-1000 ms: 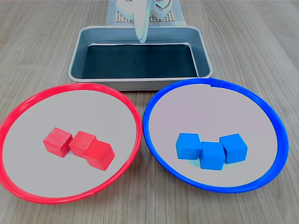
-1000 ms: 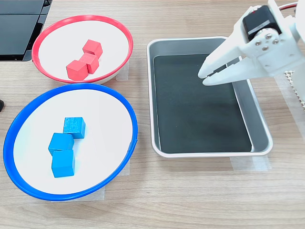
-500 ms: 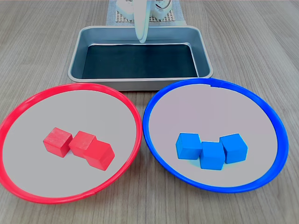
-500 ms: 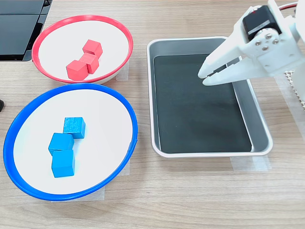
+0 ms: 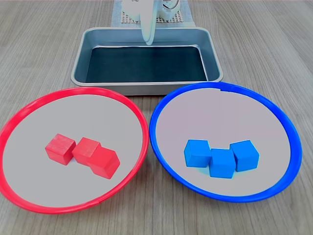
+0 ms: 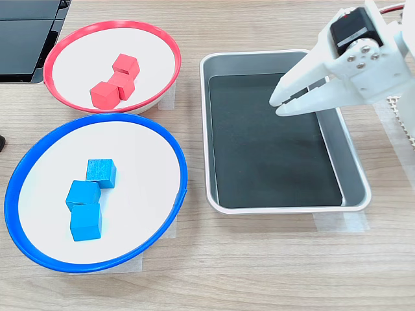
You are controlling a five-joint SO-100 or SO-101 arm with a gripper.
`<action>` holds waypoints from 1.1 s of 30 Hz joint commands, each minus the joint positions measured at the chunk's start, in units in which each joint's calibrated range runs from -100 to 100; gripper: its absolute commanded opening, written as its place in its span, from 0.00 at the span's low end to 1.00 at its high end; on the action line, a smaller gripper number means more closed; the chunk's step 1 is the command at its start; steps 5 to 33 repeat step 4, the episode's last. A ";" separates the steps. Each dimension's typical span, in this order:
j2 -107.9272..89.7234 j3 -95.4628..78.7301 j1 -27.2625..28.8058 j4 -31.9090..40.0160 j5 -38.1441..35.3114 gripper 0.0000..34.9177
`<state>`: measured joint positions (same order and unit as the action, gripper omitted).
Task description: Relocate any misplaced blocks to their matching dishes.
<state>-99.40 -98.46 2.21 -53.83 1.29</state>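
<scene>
Three red blocks (image 5: 83, 155) and three blue blocks (image 5: 221, 157) already match their dishes; keep the empty tool (image 6: 279, 105), tips nearly together, parked over the tray (image 6: 353, 178)

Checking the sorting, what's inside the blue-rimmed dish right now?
Three blue blocks sit clustered in the blue-rimmed dish, touching. No red block shows there; nothing covers its floor.

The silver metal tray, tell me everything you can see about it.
The silver metal tray is rectangular with rounded corners, sloped brushed-metal walls and a rolled rim. A dark matte sheet covers its floor, and it holds no blocks. It lies flat on the wooden table, behind the red-rimmed dish and blue-rimmed dish in the first exterior view. Clear tape shows at its edges in the second exterior view. The robot's white hand hangs above it, apparently not touching.
</scene>
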 commanded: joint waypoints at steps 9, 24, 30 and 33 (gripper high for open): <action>0.34 0.37 0.56 0.06 0.24 0.01; 0.34 0.37 0.56 0.06 0.24 0.01; 0.34 0.37 0.56 0.06 0.24 0.01; 0.34 0.37 0.56 0.06 0.24 0.01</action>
